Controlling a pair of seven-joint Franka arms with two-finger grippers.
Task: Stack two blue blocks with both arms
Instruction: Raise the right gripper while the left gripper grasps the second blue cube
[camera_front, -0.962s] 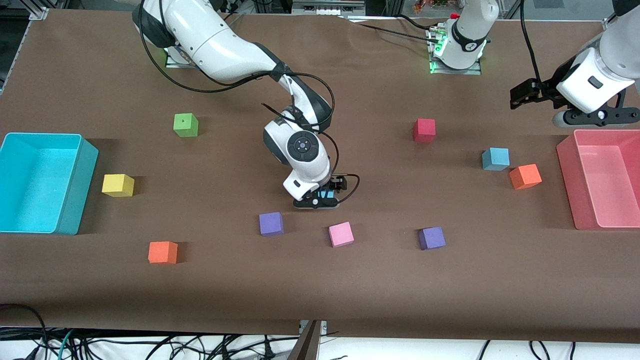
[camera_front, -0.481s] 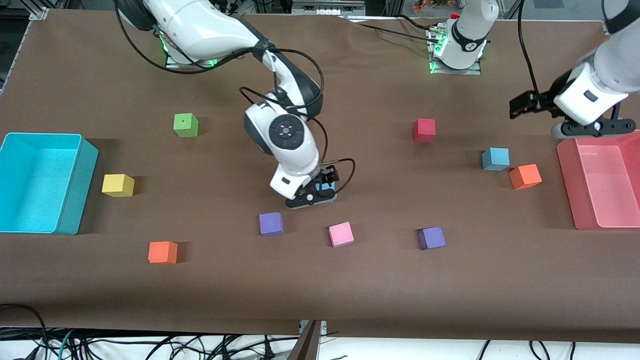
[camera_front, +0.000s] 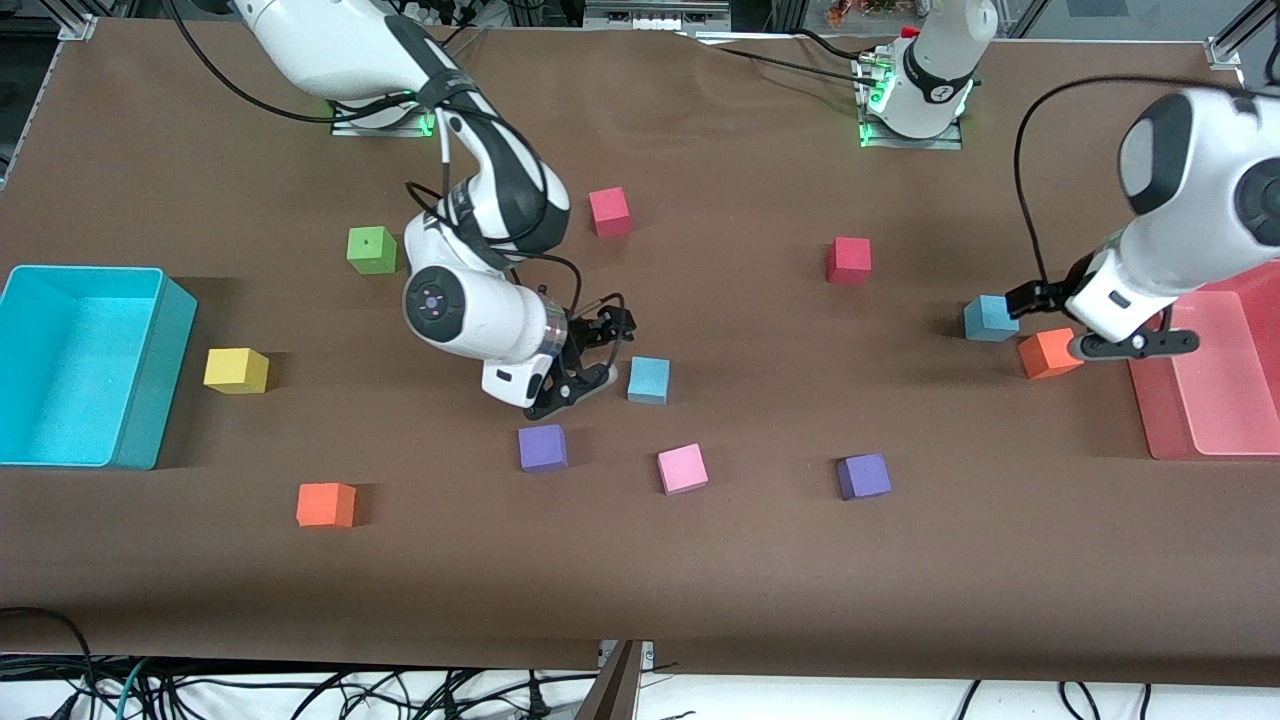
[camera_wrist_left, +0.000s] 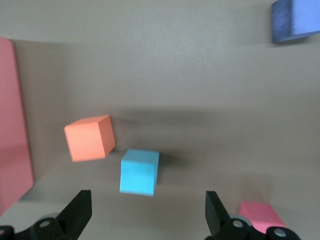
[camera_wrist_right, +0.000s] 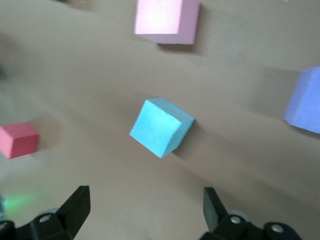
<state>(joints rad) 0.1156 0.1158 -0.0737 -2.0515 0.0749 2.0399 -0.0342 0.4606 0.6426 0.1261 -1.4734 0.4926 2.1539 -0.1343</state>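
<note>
- While both blue blocks are seen lying apart on the table (camera_front: 700, 580) in the front view, nothing is stacked yet; one blue block (camera_front: 649, 381) sits near the middle, farther from the camera than the pink cube (camera_front: 683, 469), and the right gripper (camera_front: 585, 372) hangs just beside it toward the right arm's end, fingers spread and holding nothing; the second blue block (camera_front: 991, 318) lies toward the left arm's end, just beside an orange cube (camera_front: 1050, 353); the left gripper (camera_front: 1120, 335) is placed high over that orange cube, next to the pink bin (camera_front: 1160, 420).
- Where the left wrist view is taken, the second blue block (camera_wrist_left: 139, 171) is shown on the table ahead of the left gripper (camera_wrist_left: 148, 215), whose fingers (camera_wrist_left: 77, 212) are spread wide and empty; the orange cube (camera_wrist_left: 89, 138) is close beside the block but apart from it.
- Where the right wrist view is taken, the middle blue block (camera_wrist_right: 161, 127) is seen resting free on the table, turned at an angle to the right gripper (camera_wrist_right: 145, 212), whose fingers are parted with nothing between them; the pink cube (camera_wrist_right: 166, 20) is well apart from it.
- As judged from all three views, the task is at an early stage; a block has yet to be gripped, carried across and set squarely on the other.
</note>
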